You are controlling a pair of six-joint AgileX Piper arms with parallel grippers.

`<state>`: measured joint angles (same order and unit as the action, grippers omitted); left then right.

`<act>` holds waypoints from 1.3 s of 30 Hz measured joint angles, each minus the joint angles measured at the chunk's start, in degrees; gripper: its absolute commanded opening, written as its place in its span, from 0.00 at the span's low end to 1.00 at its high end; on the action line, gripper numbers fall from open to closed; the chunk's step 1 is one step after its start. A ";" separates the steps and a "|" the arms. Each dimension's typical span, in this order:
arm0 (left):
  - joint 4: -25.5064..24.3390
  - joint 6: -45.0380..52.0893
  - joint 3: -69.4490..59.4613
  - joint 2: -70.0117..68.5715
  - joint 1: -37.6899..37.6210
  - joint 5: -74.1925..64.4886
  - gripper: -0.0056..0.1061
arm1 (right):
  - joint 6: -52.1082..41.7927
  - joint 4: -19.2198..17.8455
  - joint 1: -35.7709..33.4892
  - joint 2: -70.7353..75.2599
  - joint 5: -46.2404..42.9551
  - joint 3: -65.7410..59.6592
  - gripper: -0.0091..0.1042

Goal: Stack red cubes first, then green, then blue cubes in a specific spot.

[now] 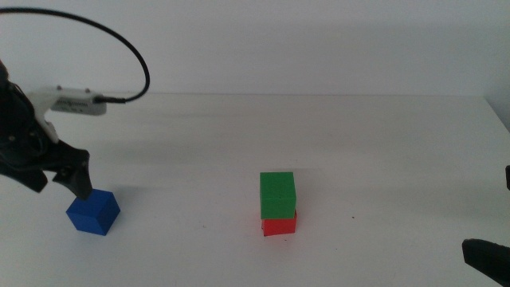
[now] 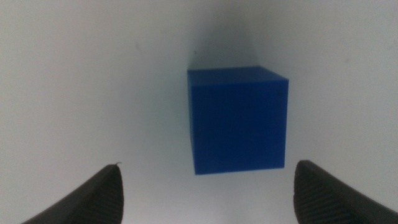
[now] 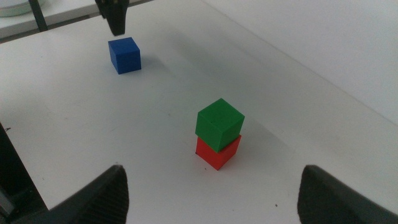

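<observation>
While hovering over blue cube (image 2: 239, 119) near counter's (image 1: 335, 127) left edge, left end effector (image 2: 205, 193) spread apart; green (image 3: 219, 124) atop red (image 3: 217, 152).

No text or labels legible — none anywhere.

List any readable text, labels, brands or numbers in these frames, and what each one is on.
None readable.
White module on the left arm: faint dark marks, too blurred to read.
Blue cube, green cube, red cube: plain faces, no print.
White tabletop: one tiny dark speck near the stack, not legible as a sign.
Left gripper and right gripper: no markings on the dark fingers.
</observation>
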<state>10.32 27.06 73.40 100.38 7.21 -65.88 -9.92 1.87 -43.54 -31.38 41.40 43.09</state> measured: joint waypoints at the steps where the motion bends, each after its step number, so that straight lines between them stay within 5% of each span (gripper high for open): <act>1: -0.43 -0.55 -0.31 0.37 -0.40 0.23 0.89 | 0.00 0.00 0.00 0.00 0.00 0.00 0.84; 29: -2.05 -3.59 -4.22 6.54 -4.23 7.58 0.89 | 0.00 0.00 0.00 0.00 -0.04 0.00 0.84; 34: -1.92 -3.80 -4.22 6.77 -4.23 8.21 0.80 | 0.00 0.00 0.00 0.00 -0.04 0.00 0.84; 39: -1.92 -3.94 -4.22 7.01 -4.23 8.59 0.57 | 0.00 0.00 0.00 0.00 -0.04 0.00 0.84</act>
<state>8.39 23.11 69.19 107.39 2.98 -57.29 -9.92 1.87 -43.54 -31.38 41.36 43.09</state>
